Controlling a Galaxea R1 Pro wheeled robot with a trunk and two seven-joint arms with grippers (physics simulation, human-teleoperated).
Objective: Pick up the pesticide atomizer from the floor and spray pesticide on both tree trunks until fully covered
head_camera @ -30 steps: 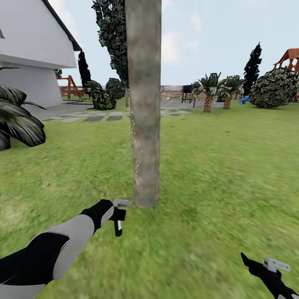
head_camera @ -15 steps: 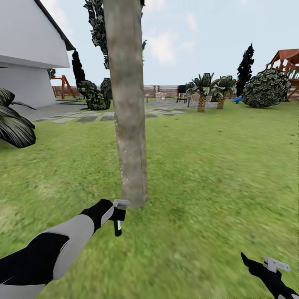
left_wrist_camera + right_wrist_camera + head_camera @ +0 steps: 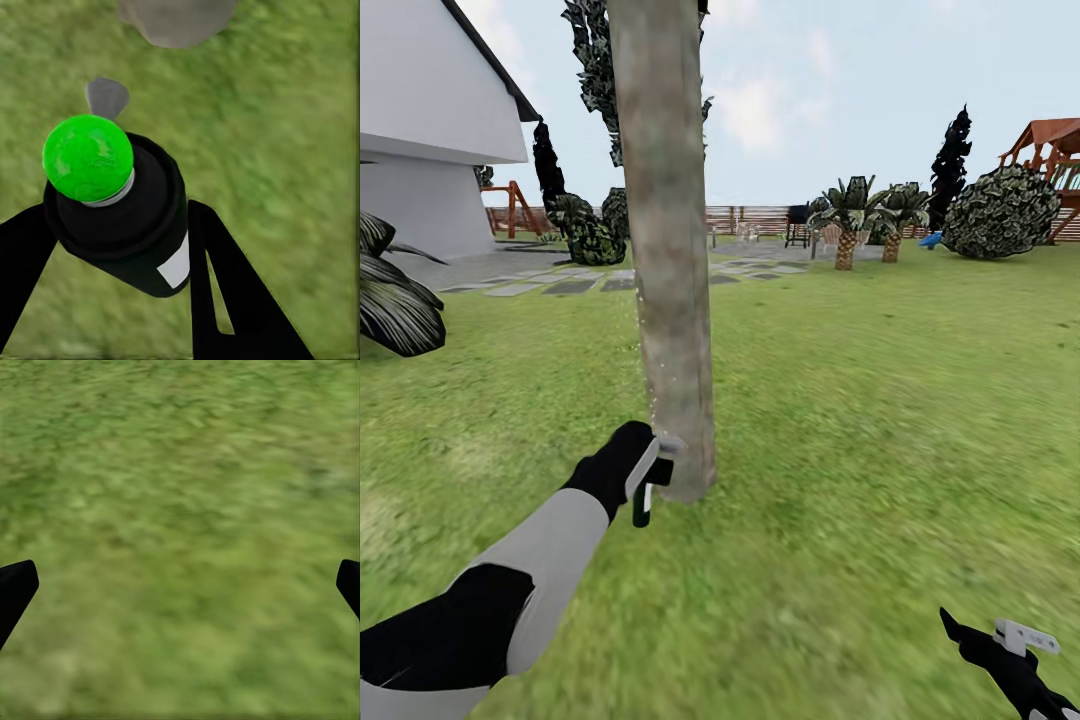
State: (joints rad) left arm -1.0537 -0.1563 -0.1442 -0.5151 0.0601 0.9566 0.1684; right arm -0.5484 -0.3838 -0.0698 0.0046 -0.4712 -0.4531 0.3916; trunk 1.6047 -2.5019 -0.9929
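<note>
Green grass (image 3: 285, 150) below — left gripper (image 3: 120, 247) fingers clamp the pesticide atomizer (image 3: 124, 217) between them.

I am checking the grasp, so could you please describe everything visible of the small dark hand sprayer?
The small dark hand sprayer is a black cylinder with a bright green rounded top and a small white label on its side. It sits clamped between the left gripper's black fingers, above grass. In the head view it is held close beside the base of the mottled grey-brown tree trunk.
</note>
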